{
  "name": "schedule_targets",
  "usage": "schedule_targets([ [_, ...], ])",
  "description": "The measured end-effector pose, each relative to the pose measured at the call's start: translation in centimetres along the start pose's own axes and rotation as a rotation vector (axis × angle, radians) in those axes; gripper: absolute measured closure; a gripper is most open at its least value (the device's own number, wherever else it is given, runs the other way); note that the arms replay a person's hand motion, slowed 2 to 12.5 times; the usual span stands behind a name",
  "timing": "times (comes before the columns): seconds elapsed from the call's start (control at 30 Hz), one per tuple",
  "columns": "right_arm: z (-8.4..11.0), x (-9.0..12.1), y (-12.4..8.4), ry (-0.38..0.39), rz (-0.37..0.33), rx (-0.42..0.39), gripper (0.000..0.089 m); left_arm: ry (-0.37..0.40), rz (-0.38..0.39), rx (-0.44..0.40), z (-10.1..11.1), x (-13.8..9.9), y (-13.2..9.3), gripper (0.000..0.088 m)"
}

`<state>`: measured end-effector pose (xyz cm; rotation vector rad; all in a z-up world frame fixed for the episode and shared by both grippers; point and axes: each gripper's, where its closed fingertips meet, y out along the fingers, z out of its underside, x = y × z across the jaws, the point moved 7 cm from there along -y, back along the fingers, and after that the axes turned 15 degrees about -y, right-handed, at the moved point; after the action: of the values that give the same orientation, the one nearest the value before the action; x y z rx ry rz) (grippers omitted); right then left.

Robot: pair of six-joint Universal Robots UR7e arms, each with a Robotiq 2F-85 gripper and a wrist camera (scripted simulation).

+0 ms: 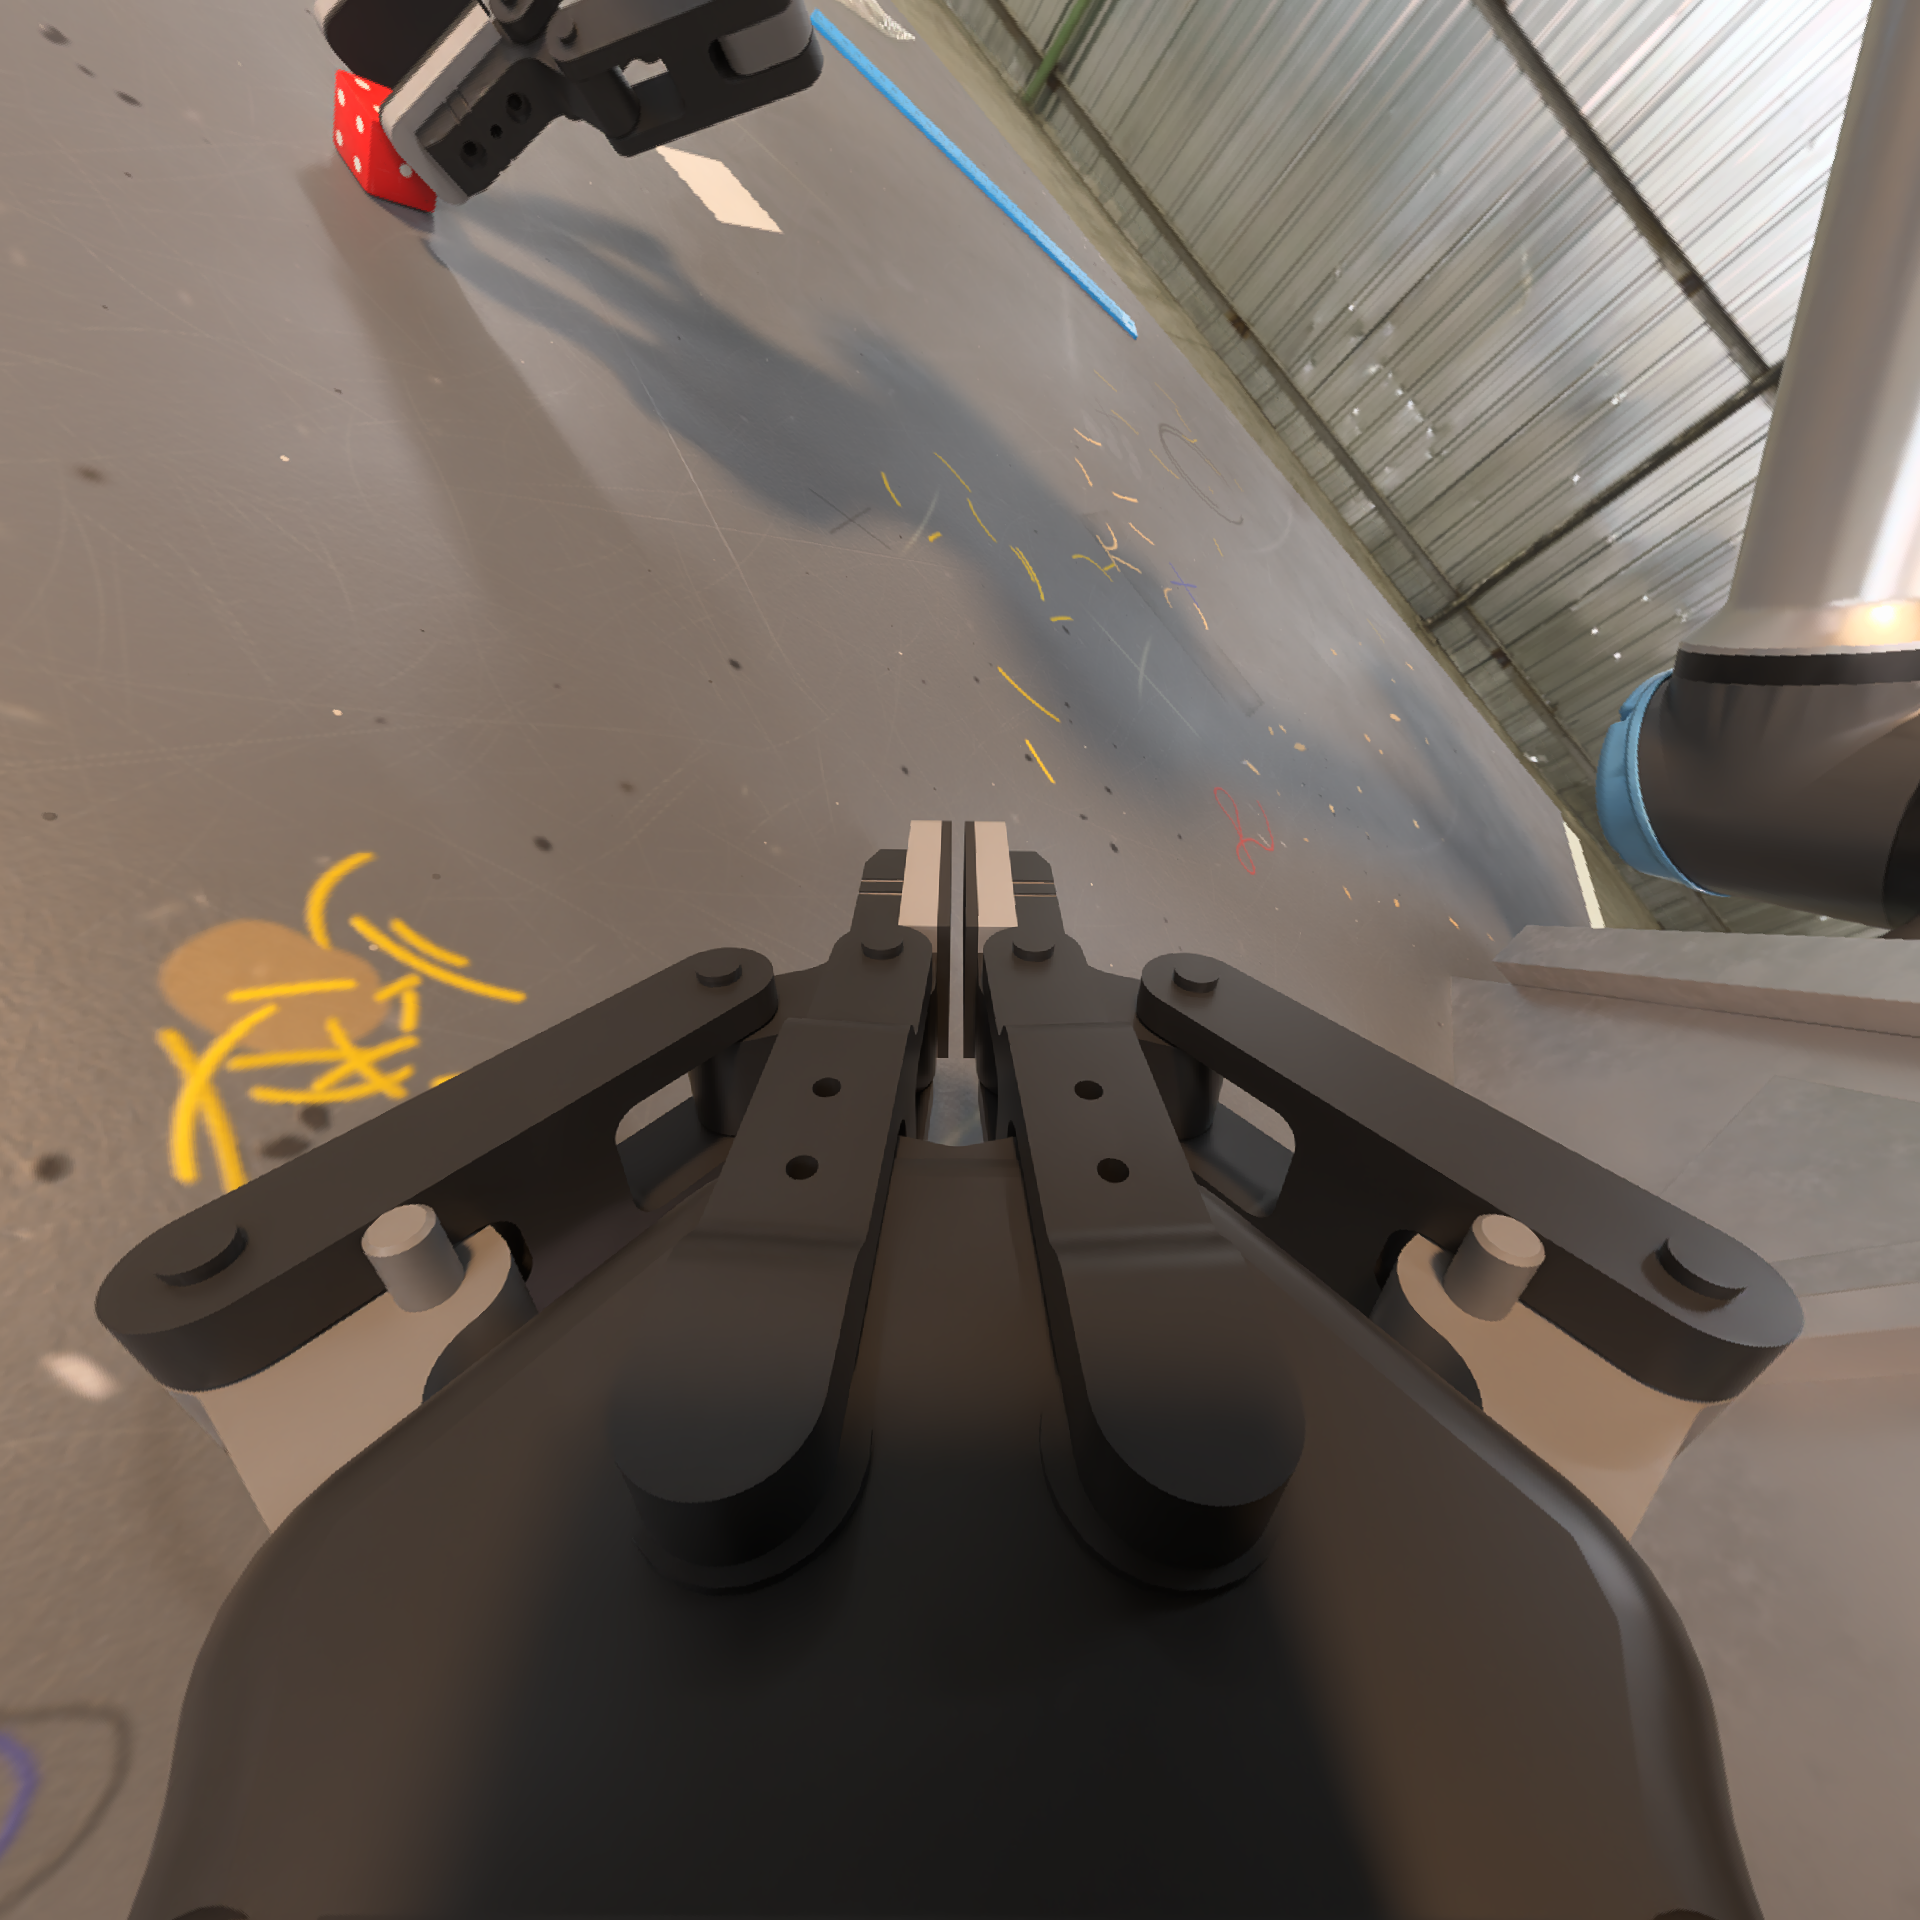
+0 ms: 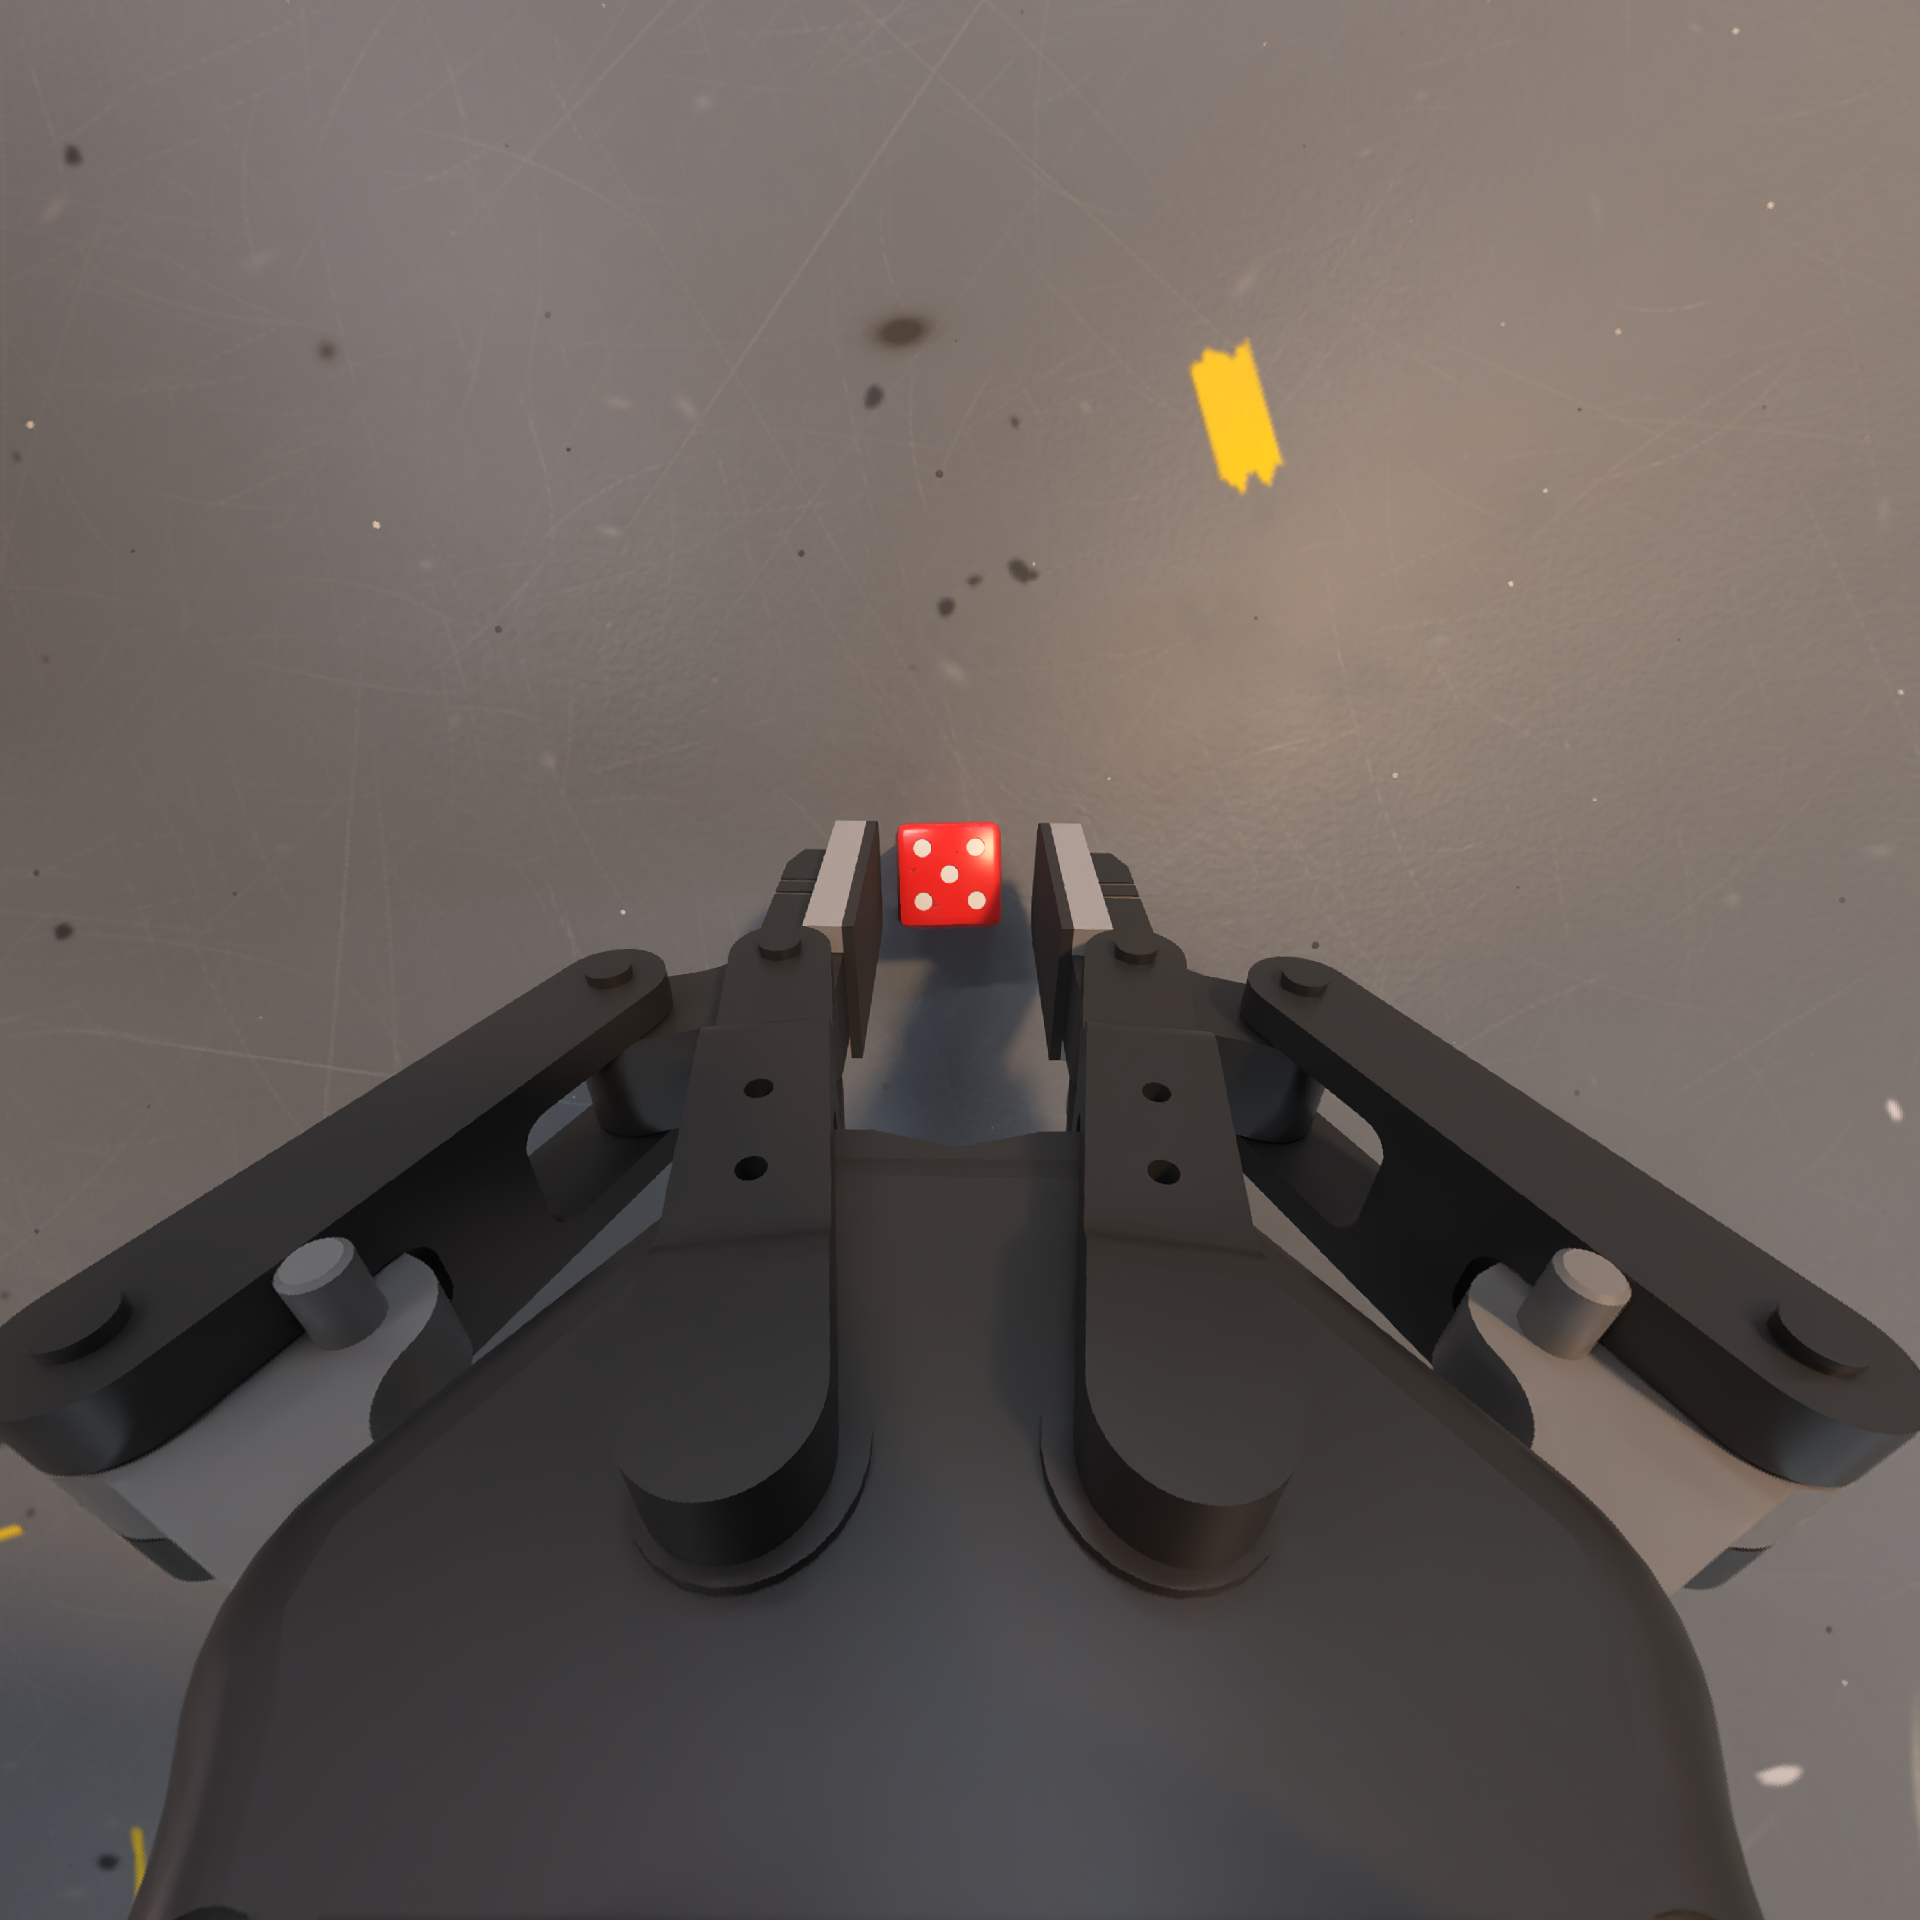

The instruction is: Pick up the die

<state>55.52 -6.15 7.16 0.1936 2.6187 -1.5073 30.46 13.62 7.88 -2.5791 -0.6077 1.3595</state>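
Note:
A red die [image 2: 948, 873] with white pips sits on the grey table, straight between the two pads of my right gripper [image 2: 956, 871]. The pads stand a little apart from the die on both sides, so the gripper is open around it. In the left wrist view the die [image 1: 364, 140] is at the top left, partly hidden by the right gripper's finger [image 1: 468, 125], which reaches down to the table beside it. My left gripper [image 1: 957, 868] is shut and empty, held over the table far from the die.
The grey table [image 1: 520, 520] is scratched, with yellow scribbles [image 1: 312, 1018] and a yellow tape piece [image 2: 1234, 416]. A blue tape line [image 1: 977, 177] runs near the table's far edge. An arm's elbow [image 1: 1766, 779] and base plate [image 1: 1714, 977] stand at the right.

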Motion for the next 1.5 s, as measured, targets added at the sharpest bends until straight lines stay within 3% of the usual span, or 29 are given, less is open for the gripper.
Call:
schedule_targets([
  [0.53, -0.4, -0.4, 0.4, -0.013, -0.049, -0.015, 0.0716, -0.030, 0.013, 0.004, -0.3, 0.3, 0.3, 0.0859],
  [0.87, -0.7, -1.1, -0.3, -0.008, 0.003, -0.043, 0.0716, -0.038, 0.016, 0.004, -0.4, 0.4, 0.3, 0.0859],
  [1.2, -2.2, -1.3, -2.8, 0.038, 0.092, -0.196, 0.0716, -0.035, 0.026, 0.002, -0.5, 0.4, 0.2, 0.0855],
  [1.5, -4.4, 0.3, -6.4, 0.087, 0.146, -0.394, 0.0716, -0.026, 0.041, 0.002, -0.5, 0.2, 0.1, 0.0847],
])
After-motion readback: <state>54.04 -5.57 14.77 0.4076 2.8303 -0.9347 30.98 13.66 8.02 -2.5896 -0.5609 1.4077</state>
